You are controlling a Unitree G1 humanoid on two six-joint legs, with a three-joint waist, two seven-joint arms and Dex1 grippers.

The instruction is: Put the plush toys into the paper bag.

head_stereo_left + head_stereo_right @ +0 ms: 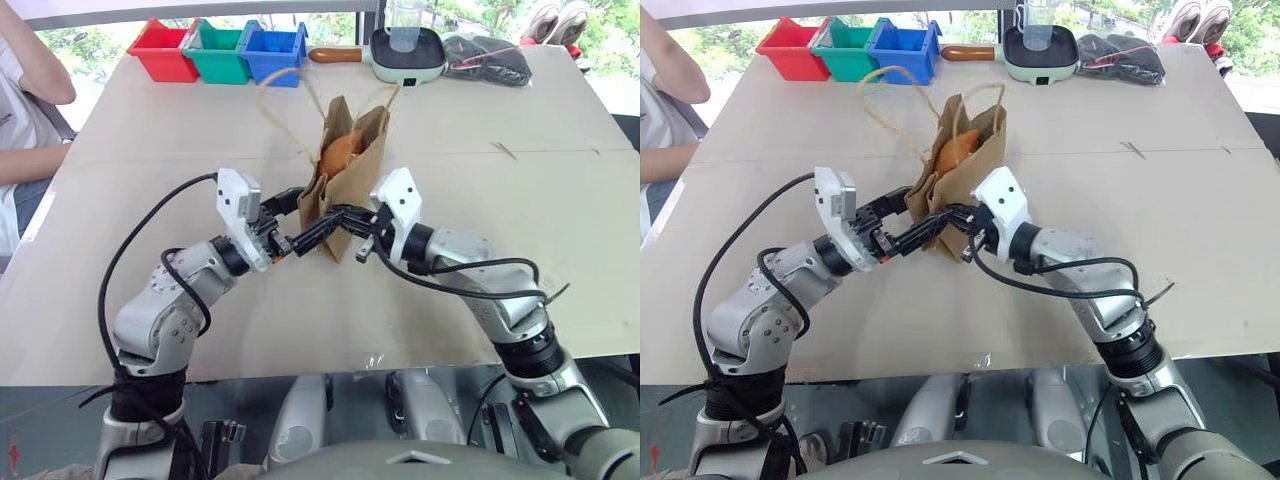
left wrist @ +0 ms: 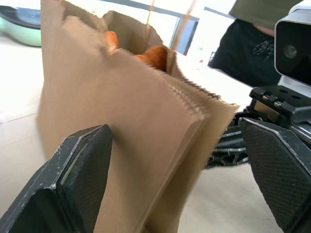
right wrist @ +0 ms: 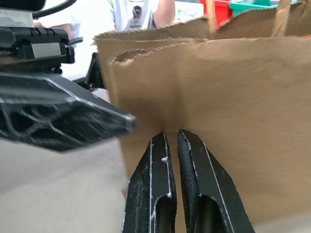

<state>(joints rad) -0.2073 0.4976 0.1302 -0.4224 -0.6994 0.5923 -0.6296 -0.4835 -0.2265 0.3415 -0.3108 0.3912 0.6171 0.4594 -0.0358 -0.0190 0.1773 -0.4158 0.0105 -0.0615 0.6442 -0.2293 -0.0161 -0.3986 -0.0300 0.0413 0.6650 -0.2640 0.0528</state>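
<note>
The paper bag (image 1: 345, 170) stands upright on the pale worktop (image 1: 500, 220), its mouth open and its two twisted handles looping up behind it. The orange-brown drumstick toy (image 1: 338, 152) sits inside, with only its upper part showing above the serrated rim; the rest is hidden by the bag's front wall. In the left wrist view the same toy (image 2: 153, 54) peeks over the rim as an orange bulge. The white cone toy cannot be made out.

The left pincer (image 1: 290, 222) has its fingers spread wide, reaching at the bag's near lower corner, and the bag's wall stands between them in the left wrist view. The right pincer (image 3: 171, 141) is pressed together, its tips against the bag's front panel; whether any paper is pinched between them is hard to tell.

At the far edge of the worktop stand a red bin (image 1: 163, 50), a green bin (image 1: 220, 52) and a blue bin (image 1: 273, 53), with a black pouch (image 1: 487, 57) further right. A person's arm (image 1: 35, 65) is cut off at the left edge.
</note>
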